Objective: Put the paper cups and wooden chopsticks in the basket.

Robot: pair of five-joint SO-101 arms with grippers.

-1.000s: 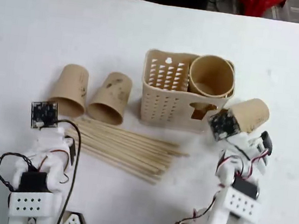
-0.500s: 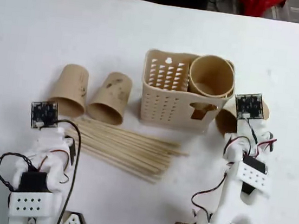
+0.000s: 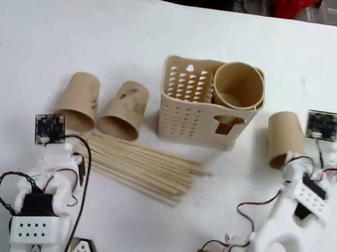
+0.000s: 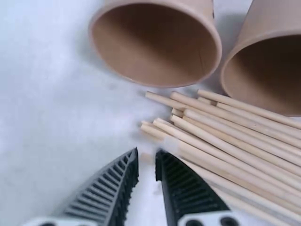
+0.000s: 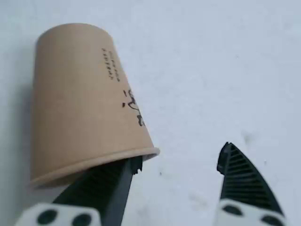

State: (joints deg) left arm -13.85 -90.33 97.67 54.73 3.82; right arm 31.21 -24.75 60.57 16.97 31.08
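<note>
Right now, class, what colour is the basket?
The basket is cream, pierced with rows of holes; high view shows it best.

Bright, even light from above w/ soft, faint shadows beside cups, white table near washed-out.

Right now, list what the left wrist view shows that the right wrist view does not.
Only the left wrist view: a first cup and a second cup, both on their sides with mouths facing the camera, the wooden chopsticks lying before them, and the left claw, barely open. Only the right wrist view: a lone cup on its side, with the right claw wide open at its rim. Both: the white table.
</note>
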